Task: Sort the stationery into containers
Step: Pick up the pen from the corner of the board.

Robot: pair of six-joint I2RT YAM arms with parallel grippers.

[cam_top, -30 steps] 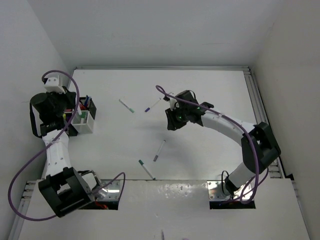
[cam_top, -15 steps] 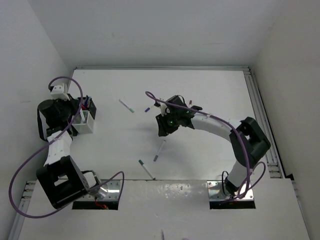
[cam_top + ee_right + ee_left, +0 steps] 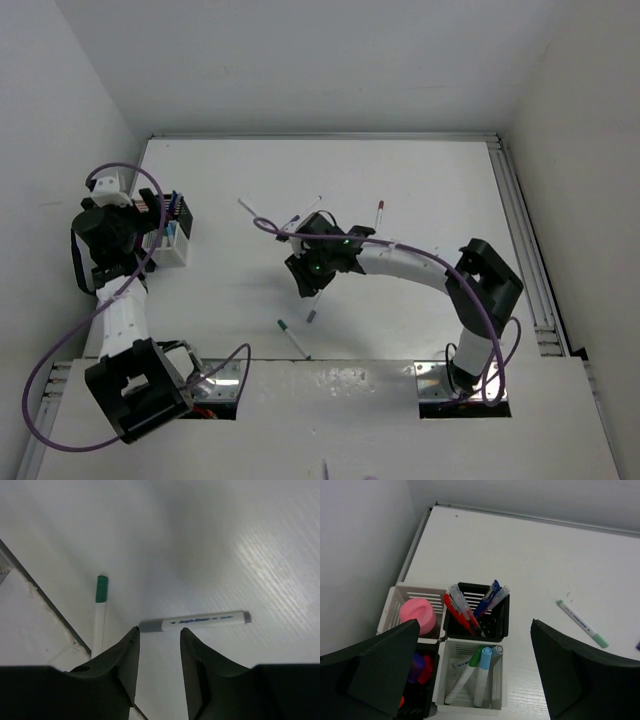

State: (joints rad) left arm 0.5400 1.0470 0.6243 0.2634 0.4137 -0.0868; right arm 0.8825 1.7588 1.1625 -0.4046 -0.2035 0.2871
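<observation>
Right gripper [image 3: 159,634]: jaws released; grey pen [image 3: 195,622] lay on desk [image 3: 225,540], just at 12 o'clock.
Left gripper [image 3: 475,625]: jaws released, above containers [image 3: 504,621] at desk's 9 o'clock.
Green-capped pen [image 3: 101,589]: 9 o'clock of grey pen.

Open room around grey pen [image 3: 195,622] below right end effector [image 3: 159,650], green-capped pen [image 3: 100,611] close beside, table seam [image 3: 45,597] beyond
</observation>
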